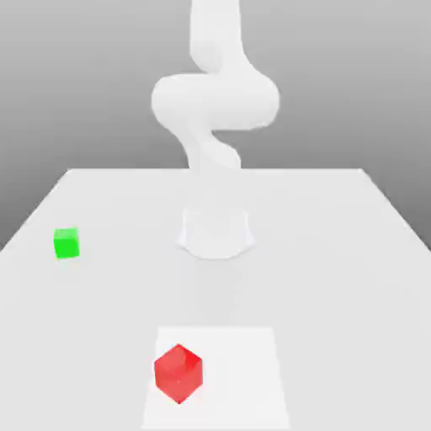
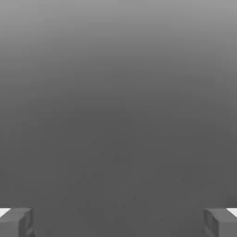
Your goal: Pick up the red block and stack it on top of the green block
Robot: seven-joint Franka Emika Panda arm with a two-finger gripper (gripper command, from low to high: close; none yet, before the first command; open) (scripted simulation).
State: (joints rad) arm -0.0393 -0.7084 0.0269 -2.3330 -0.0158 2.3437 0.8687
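A flat, plain white bench (image 1: 337,252) carried everything in the exterior view. A small, bright green cube, the green block (image 1: 66,243), sat directly on it near the exterior view's left edge. A small, glossy bright red cube, the red block (image 1: 178,372), rested toward the near edge, turned corner-on, on a slightly brighter white square patch (image 1: 244,379) of the surface. The white robot arm's round base (image 1: 216,233) stood at mid-bench. The two blocks lay well apart.
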